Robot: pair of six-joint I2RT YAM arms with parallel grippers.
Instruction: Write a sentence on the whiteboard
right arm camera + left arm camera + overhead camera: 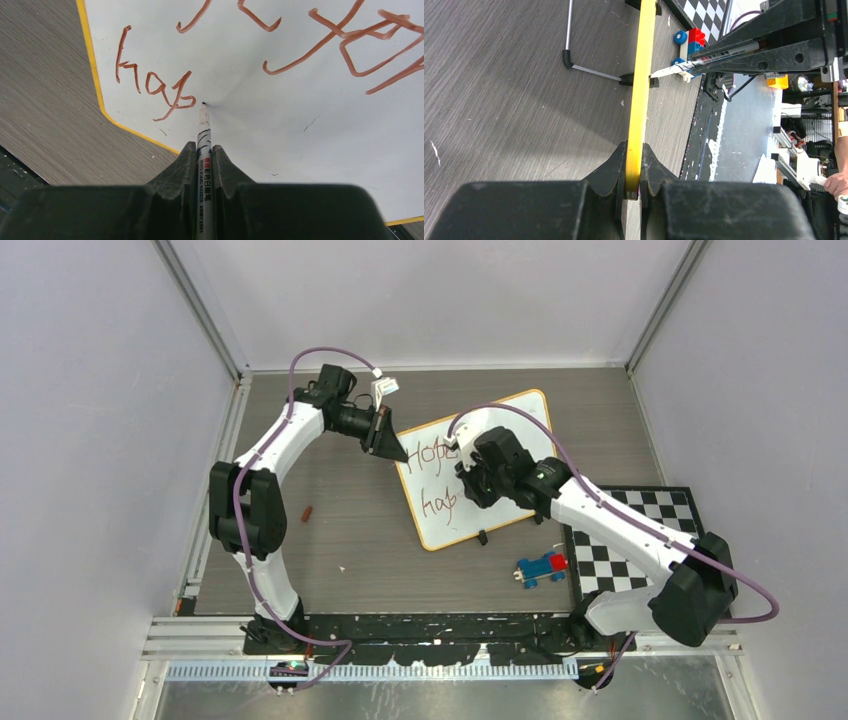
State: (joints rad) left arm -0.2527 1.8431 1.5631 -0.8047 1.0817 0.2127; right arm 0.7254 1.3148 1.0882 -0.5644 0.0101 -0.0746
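white whiteboard (455, 530) with orange-yellow rim; reddish-brown sentence (120, 55) strokes; black-and-white checkered mat (600, 570); toy (541, 567) in blue and red; grey wood-grain table (340, 510); white marker (204, 150) with black and red print; purple cable (320, 352).

The left gripper (387, 439) is holding the left edge of the whiteboard (446, 528), and the right gripper (472, 480) is hanging over the sentence (430, 453).

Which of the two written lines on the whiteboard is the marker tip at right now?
The lower line, reading "hap": the marker tip sits just after its last letter. The upper line lies beyond it on the whiteboard.
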